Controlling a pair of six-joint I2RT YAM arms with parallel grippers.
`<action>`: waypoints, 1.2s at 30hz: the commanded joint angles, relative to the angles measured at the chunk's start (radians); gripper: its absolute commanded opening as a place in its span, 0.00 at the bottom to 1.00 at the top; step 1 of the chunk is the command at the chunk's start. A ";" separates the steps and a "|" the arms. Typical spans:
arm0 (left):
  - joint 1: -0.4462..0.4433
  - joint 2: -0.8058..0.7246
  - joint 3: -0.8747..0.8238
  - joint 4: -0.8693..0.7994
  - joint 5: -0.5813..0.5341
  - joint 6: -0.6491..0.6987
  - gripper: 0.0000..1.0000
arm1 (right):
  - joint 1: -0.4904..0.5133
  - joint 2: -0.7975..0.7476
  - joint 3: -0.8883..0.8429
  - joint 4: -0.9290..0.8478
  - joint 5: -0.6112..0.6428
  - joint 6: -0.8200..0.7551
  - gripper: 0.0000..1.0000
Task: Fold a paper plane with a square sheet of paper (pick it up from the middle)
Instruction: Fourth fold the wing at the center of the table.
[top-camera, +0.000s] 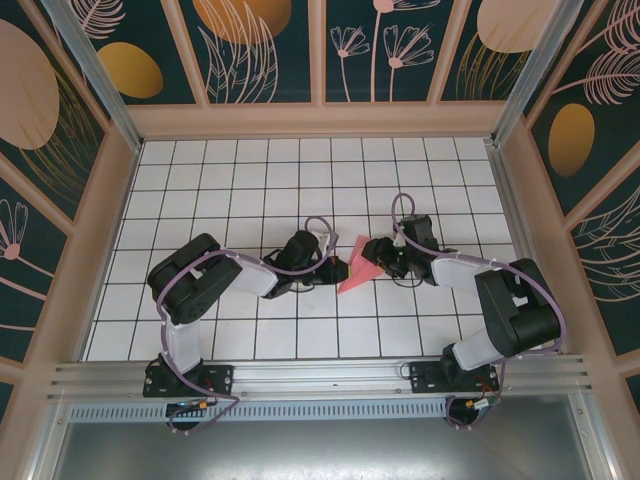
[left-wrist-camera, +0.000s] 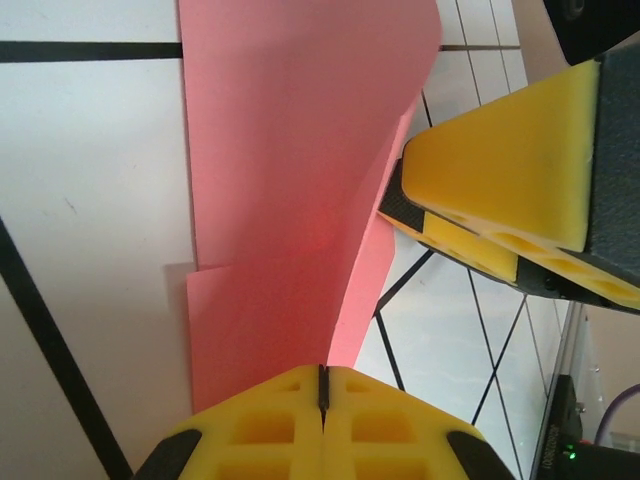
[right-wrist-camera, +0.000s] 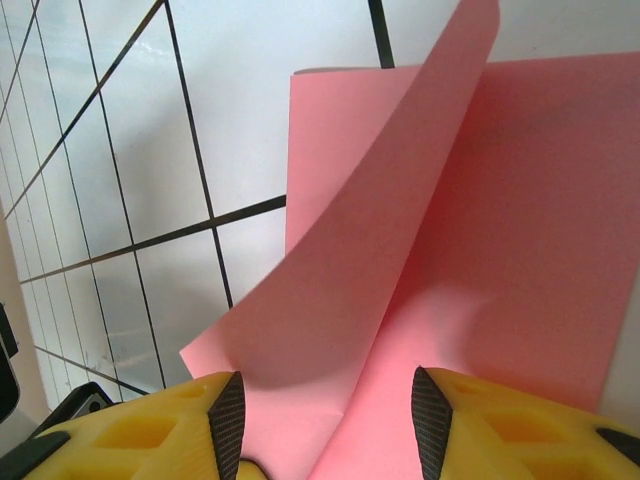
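Paper, thin, plain and pink-red: seen from overhead, the square sheet of paper (top-camera: 358, 266) lies part-folded on the white table (top-camera: 250, 180) with its black grid lines, one sharp corner pointing toward the near edge. The left gripper (top-camera: 336, 268) meets the sheet's left side and the right gripper (top-camera: 380, 256) its right side. From the left wrist, the sheet (left-wrist-camera: 290, 150) shows a smooth flap curving up off a flat lower layer. The left gripper (left-wrist-camera: 322, 400) has its yellow, hollow-celled fingers pressed together on the flap's lower end, pinching it. Just beside the sheet's right edge sits the right gripper's wedge-shaped yellow finger (left-wrist-camera: 500, 170). From the right wrist, the sheet (right-wrist-camera: 520, 250) lies with one layer flat on the tiles and another curling up across it. The right gripper (right-wrist-camera: 325, 430) holds its yellow fingers, black-padded on their inner faces, spread apart on either side of the sheet's near edge. Whether the pads touch the paper cannot be told.
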 joint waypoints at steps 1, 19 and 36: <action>0.002 -0.020 -0.019 0.082 -0.011 -0.055 0.00 | -0.006 0.017 0.029 -0.015 -0.021 -0.037 0.50; 0.001 0.041 0.069 0.036 0.016 0.085 0.29 | -0.006 0.089 0.049 -0.009 -0.026 -0.041 0.49; 0.001 0.104 0.126 0.015 0.076 0.127 0.10 | -0.008 0.031 0.031 -0.013 -0.033 -0.051 0.49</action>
